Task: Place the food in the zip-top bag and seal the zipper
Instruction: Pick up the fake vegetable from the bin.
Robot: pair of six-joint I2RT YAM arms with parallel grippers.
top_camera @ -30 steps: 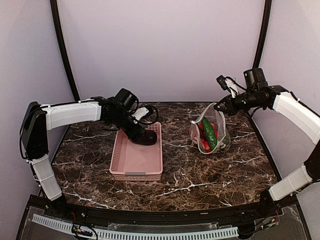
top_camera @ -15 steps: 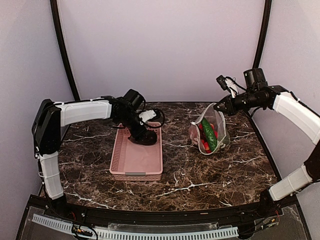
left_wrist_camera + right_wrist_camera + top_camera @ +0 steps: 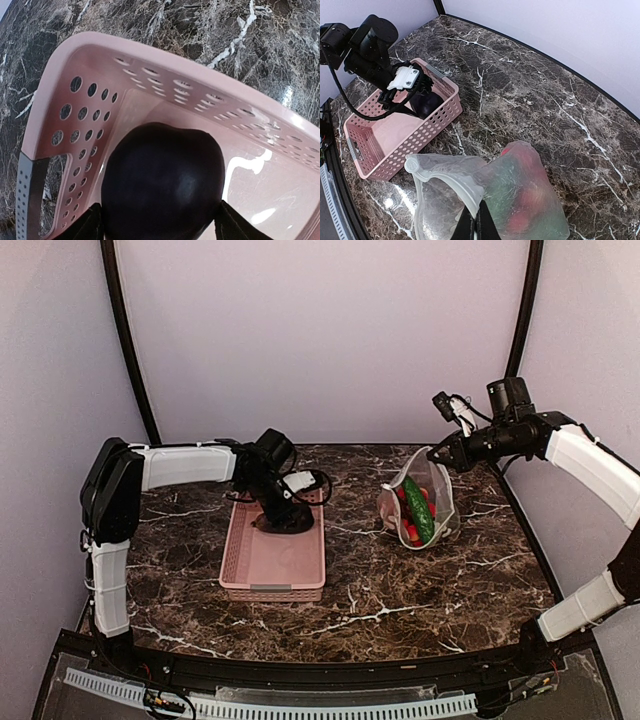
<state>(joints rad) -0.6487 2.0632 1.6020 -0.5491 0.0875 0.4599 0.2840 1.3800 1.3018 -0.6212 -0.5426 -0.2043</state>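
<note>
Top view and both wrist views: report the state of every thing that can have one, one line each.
left gripper: part open, at the eggplant's sides.
eggplant: in the basket's far end, between the fingers.
basket: upright, holding the eggplant.
right gripper: shut on the bag's mouth edge, holding it up.
zip-top bag: mouth open.
zipper: unsealed.
cucumber: inside the bag.
red fruits: inside the bag.

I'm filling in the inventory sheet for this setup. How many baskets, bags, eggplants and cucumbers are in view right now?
pink basket: 1
zip-top bag: 1
eggplant: 1
cucumber: 1
Total: 4
The red fruits inside the bag are too blurred to count, so they are left out.
</note>
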